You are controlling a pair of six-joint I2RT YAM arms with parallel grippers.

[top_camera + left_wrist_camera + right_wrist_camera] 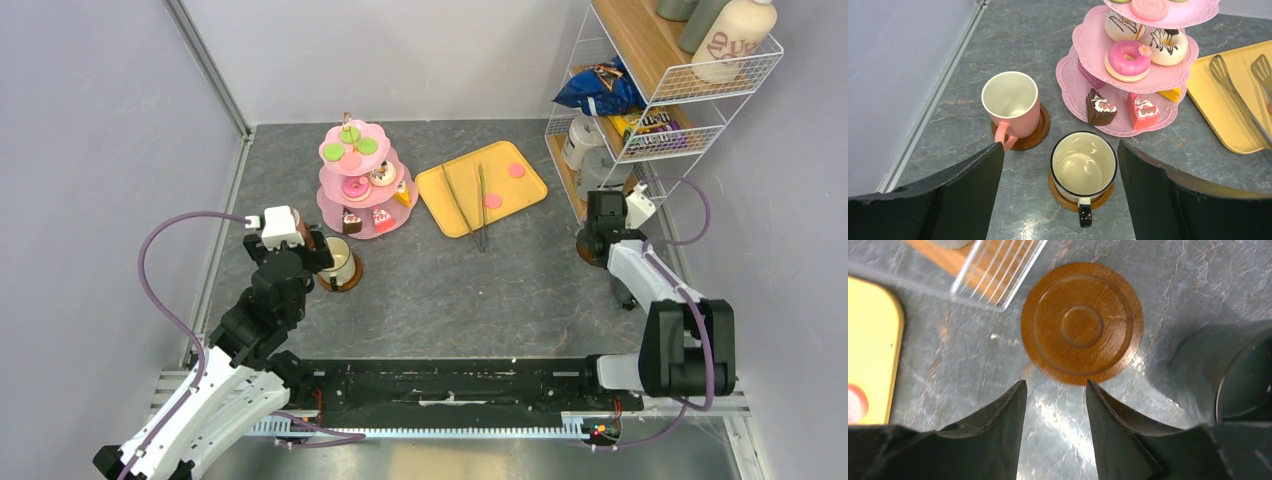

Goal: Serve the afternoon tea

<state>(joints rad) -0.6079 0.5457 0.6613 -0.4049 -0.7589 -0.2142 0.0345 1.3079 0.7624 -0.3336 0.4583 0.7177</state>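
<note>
Dark mug (1200,372) — cropped at frame edge

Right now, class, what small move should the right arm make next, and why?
Probably lower the right pincer and close it on the near rim of the saucer. Its jaws stand apart and empty, lined up just short of that rim; the saucer is bare, and the dark mug stands beside it on the table.
</note>
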